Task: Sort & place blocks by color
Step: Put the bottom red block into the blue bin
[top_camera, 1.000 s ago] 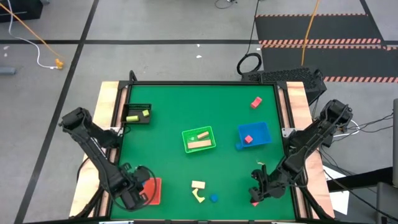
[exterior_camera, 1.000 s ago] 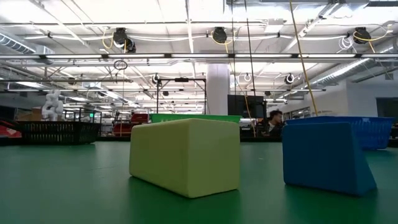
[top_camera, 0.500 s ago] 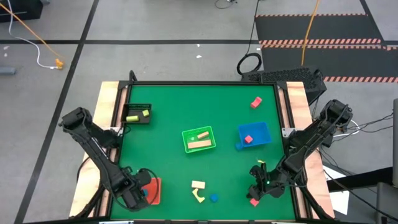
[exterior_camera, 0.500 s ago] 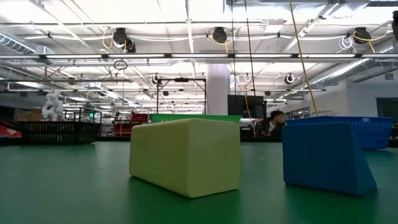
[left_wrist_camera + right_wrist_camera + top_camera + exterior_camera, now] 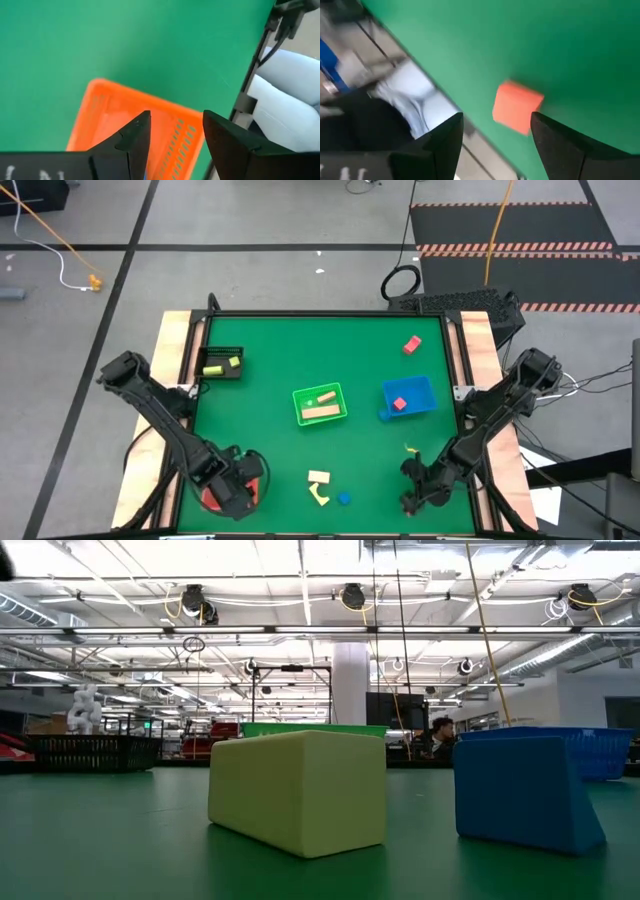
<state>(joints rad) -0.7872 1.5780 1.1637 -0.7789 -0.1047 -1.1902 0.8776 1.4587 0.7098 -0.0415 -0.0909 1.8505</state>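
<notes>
- Two grippers are hanging at the near edge for you: the left gripper (image 5: 240,492) is spreading its fingers (image 5: 131,142) over the red tray (image 5: 112,120), gripping nothing.
- Your right gripper (image 5: 413,500) is gaping partway over a red block (image 5: 516,107), seemingly not touching it.
- Cream blocks (image 5: 319,485) and a blue block (image 5: 344,498) are lying between them.
- Farther off, the green tray (image 5: 320,404) and blue tray (image 5: 408,396) are holding blocks.

No text, label, brand, number or sign can be read in any view.
</notes>
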